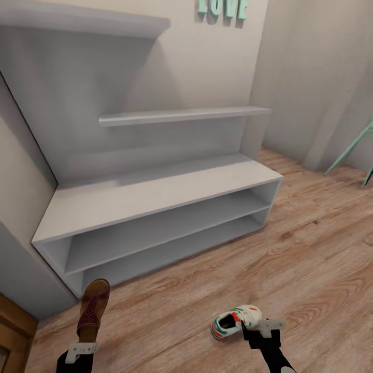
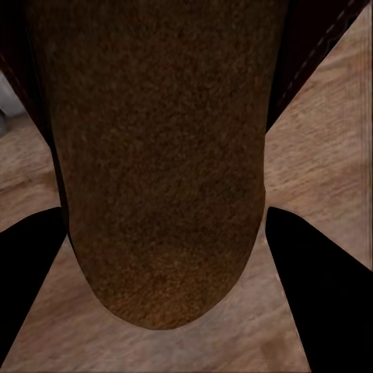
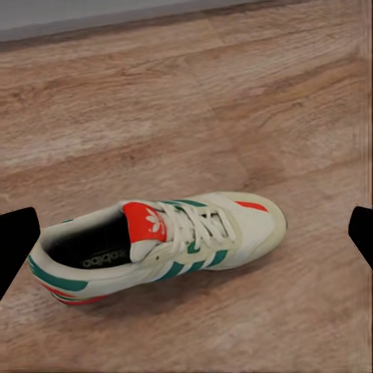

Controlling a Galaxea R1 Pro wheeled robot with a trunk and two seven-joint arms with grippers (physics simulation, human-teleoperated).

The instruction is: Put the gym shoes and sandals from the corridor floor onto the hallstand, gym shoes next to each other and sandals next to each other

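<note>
Brown sandal [image 1: 93, 308] is clamped in the left hand [image 1: 82, 349], heel end buried in the grip; left wrist view gives its footbed [image 2: 159, 167] close up, straps partly showing at both sides. Right hand [image 1: 257, 329] sits spread over the gym shoe [image 1: 235, 321] on the corridor floor [image 1: 311, 259]; fingertips [image 3: 17, 241] cut off at the frame edges. Grey rack [image 1: 155, 197] beyond, LOVE letters [image 1: 223, 8] cropped.
</note>
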